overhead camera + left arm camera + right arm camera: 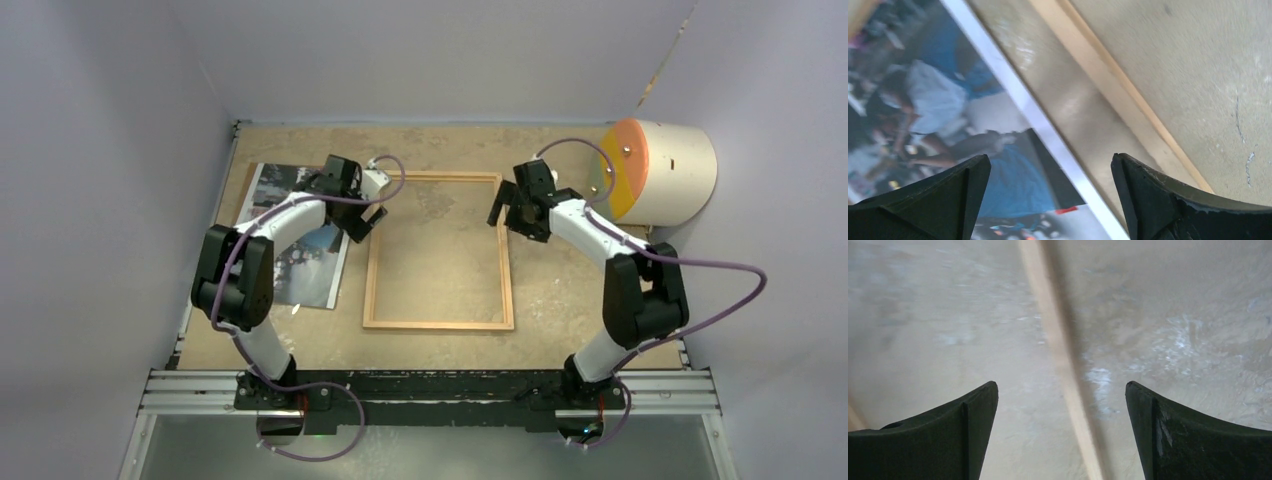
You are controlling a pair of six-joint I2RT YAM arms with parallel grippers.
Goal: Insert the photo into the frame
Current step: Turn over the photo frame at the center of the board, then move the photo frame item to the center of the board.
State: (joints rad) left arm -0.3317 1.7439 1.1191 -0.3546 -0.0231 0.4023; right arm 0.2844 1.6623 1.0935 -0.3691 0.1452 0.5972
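2 pairs of jaws gape empty; photo [312, 272] lies flat beside the frame [440, 325].

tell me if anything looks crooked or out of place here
The photo lies askew, rotated against the frame, which sits square beside it with no print inside. Part of the photo is hidden under the left arm. Nothing looks spilled or damaged.
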